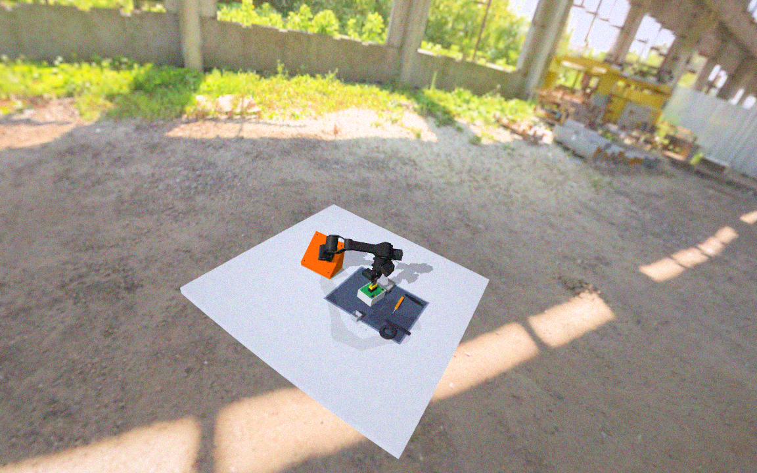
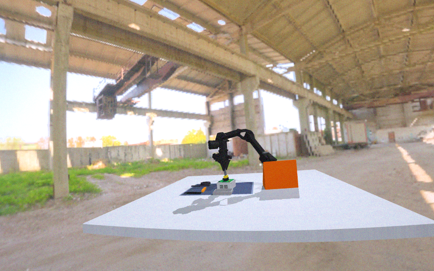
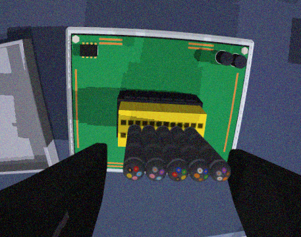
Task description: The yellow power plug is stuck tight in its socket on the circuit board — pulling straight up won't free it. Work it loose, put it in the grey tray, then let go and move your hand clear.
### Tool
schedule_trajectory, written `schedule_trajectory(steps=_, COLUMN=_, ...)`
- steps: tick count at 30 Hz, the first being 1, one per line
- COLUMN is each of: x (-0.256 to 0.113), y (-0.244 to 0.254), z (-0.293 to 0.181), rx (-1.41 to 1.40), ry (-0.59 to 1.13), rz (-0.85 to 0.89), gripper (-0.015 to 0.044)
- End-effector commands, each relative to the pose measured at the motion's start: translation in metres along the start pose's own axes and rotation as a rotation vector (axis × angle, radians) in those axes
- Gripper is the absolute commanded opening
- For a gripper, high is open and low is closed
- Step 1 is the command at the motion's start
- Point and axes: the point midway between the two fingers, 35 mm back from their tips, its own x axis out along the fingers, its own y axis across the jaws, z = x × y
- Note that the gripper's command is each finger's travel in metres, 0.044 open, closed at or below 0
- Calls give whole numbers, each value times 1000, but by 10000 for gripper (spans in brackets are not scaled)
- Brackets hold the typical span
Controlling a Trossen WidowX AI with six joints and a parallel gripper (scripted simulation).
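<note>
The yellow power plug (image 1: 372, 286) (image 2: 225, 177) (image 3: 161, 113) sits in its black socket (image 3: 160, 97) on the green circuit board (image 3: 97, 72) (image 1: 376, 293), with a bundle of black cables rising toward the camera. My gripper (image 1: 373, 282) (image 2: 225, 174) (image 3: 168, 158) is open over the plug, one finger on each side of the cables. In the wrist view a gap shows beside the left finger; the right finger overlaps the edge of the cables, and contact there cannot be told. The grey tray (image 3: 25, 99) (image 2: 223, 191) lies beside the board, left in the wrist view.
The board's white housing stands on a dark blue mat (image 1: 340, 295). An orange screwdriver (image 1: 399, 302) (image 2: 204, 189), a black ring (image 1: 388, 332) (image 2: 205, 183) and a small grey bracket (image 1: 357, 315) lie around it. The arm's orange base block (image 1: 315, 259) (image 2: 280, 174) stands beside the mat.
</note>
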Motion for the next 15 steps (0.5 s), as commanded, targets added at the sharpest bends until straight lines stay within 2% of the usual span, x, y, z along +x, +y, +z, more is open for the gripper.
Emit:
schedule_trajectory(steps=1, x=0, y=0, z=0, rx=-4, ry=0, rz=-1, gripper=249)
schedule_trajectory(steps=15, x=19, y=0, z=0, rx=-4, ry=-1, rz=-1, gripper=249)
